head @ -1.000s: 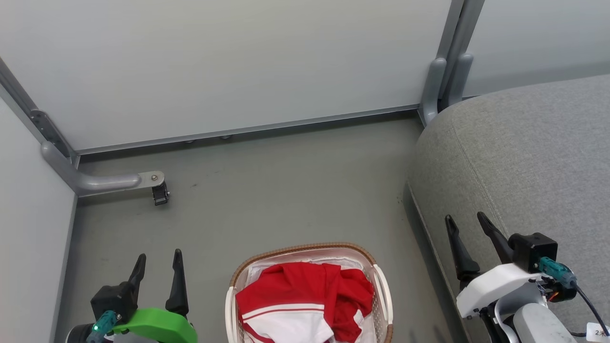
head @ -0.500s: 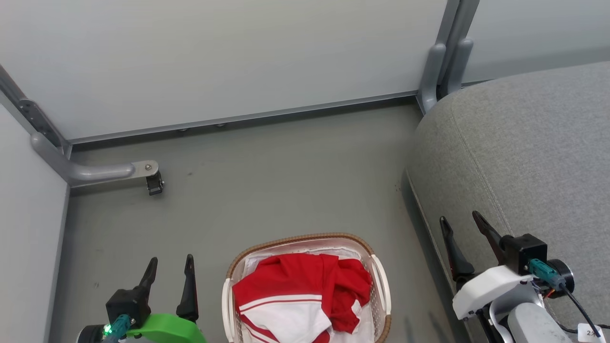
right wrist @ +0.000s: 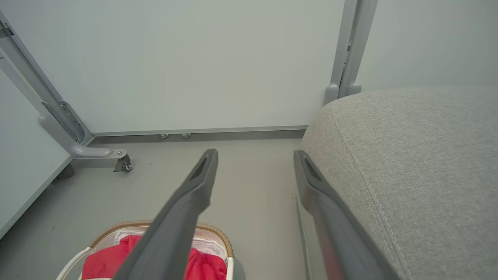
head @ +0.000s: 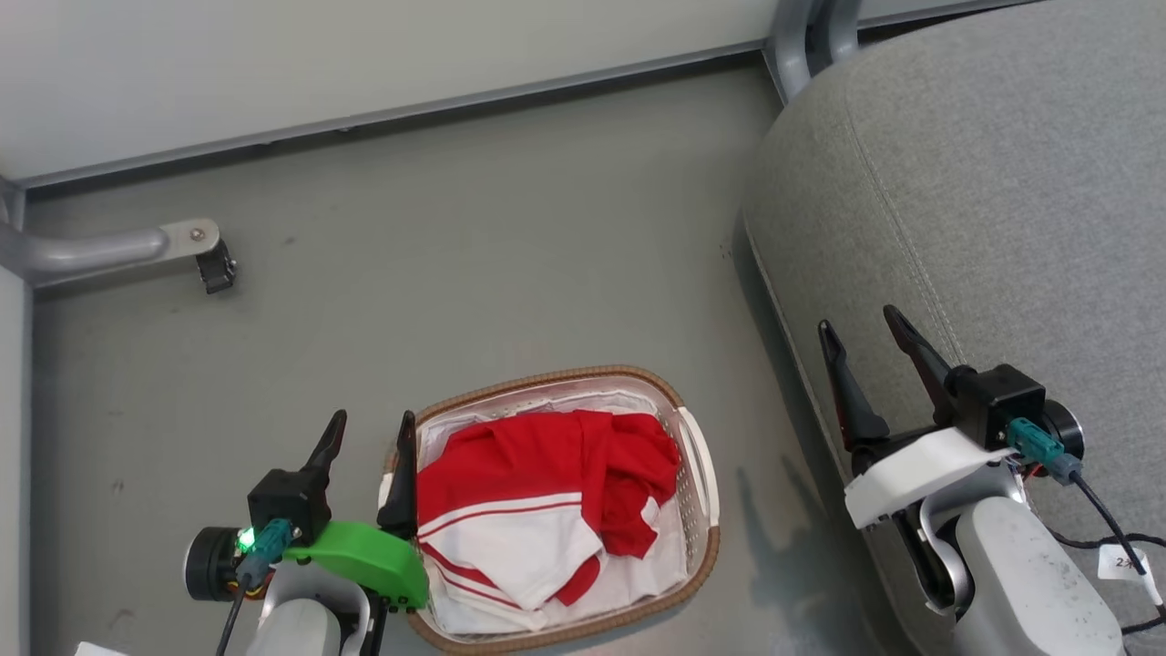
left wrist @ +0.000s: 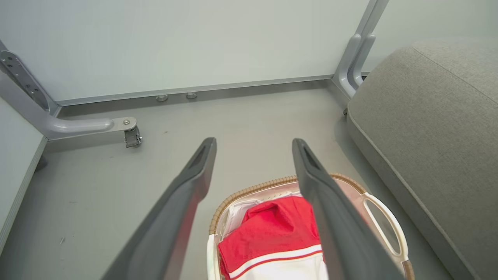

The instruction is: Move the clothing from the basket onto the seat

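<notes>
Head view. I see the oval white perforated plastic basket with a brown woven rim on the grey floor at 6 o'clock; the heaped red and white clothing lies inside it. My left gripper hangs at the basket's 9 o'clock, fingers parted and empty. My right gripper, likewise parted and holding nothing, sits over the edge of the large grey fabric seat cushion at the basket's 3 o'clock.

Grey floor, pale partition panels (metal-framed); caster foot
</notes>
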`<state>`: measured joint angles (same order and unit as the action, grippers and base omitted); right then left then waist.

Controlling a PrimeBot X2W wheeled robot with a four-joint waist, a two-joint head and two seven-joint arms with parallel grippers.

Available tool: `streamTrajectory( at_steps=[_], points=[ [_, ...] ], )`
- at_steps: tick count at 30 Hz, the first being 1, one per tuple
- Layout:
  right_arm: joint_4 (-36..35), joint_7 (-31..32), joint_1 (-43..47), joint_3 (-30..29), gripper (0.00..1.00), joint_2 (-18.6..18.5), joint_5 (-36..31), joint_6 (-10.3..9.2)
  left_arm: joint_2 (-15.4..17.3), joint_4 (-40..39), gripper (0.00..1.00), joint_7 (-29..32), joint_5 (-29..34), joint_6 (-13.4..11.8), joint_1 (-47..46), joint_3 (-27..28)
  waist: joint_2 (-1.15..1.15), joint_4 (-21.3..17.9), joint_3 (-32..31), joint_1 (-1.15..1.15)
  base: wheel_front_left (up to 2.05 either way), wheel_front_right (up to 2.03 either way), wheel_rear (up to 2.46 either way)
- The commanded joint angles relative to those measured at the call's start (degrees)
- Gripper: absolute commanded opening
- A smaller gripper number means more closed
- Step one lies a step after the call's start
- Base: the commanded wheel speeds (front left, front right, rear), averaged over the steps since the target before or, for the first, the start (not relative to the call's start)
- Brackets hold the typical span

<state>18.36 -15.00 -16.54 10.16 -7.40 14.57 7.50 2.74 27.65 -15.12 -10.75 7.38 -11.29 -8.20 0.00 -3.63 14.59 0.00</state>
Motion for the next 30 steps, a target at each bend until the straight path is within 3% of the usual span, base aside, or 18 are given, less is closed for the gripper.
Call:
streamTrajectory(
  at_steps=[1, 12, 30],
  points=[
    [-0.4, -0.3, -1.2, 0.1, 1.0, -0.2, 0.3, -0.02, 0.3, 0.5, 1.0, -0.1, 0.0, 0.2, -1.7, -0.5, 0.0, -2.7, 5.1, 0.0, 0.0, 0.0, 0.0],
    [-4.7, -0.3, -6.5, 1.7, 1.0, 0.7, 3.9, -0.02, 0.3, 7.3, 1.0, -0.1, 0.9, 0.2, -9.0, -2.5, 0.0, -6.6, 14.2, 0.0, 0.0, 0.0, 0.0],
    [-12.4, -0.3, -11.4, 1.4, 1.0, 2.7, 3.5, -0.02, 1.2, 20.9, 1.0, -0.1, 3.1, -0.3, -18.8, -0.6, 0.0, -12.0, 27.9, 0.0, 0.0, 0.0, 0.0]
  ],
)
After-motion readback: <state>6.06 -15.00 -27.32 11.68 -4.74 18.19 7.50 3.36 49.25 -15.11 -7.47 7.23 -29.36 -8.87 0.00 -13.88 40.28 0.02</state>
